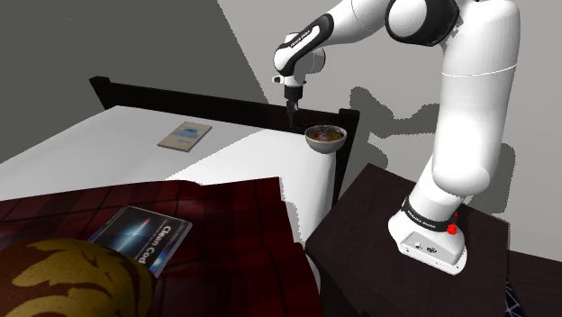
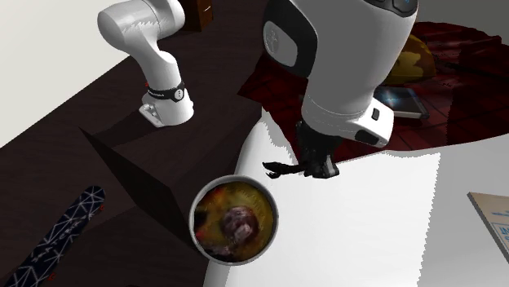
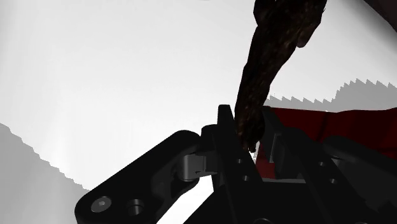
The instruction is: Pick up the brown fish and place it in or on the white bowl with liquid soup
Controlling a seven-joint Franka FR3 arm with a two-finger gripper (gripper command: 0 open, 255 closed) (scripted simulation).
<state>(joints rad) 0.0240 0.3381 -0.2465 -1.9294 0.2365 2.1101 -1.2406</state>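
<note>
End effector: black fingers clasp one end of a dark brown fish (slim, mottled), which stretches away from the fingertips. White surface lies beyond the end effector, with jagged grey shadows on it. Dark red cloth sits just beside the end effector.

Bright even light, hard dark shadows (jagged, stair-stepped edges) throughout

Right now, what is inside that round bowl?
Brownish-yellow soup with a dark lump in the middle; it hides the bottom of the bowl. The fish is outside, clasped in the claw.
</note>
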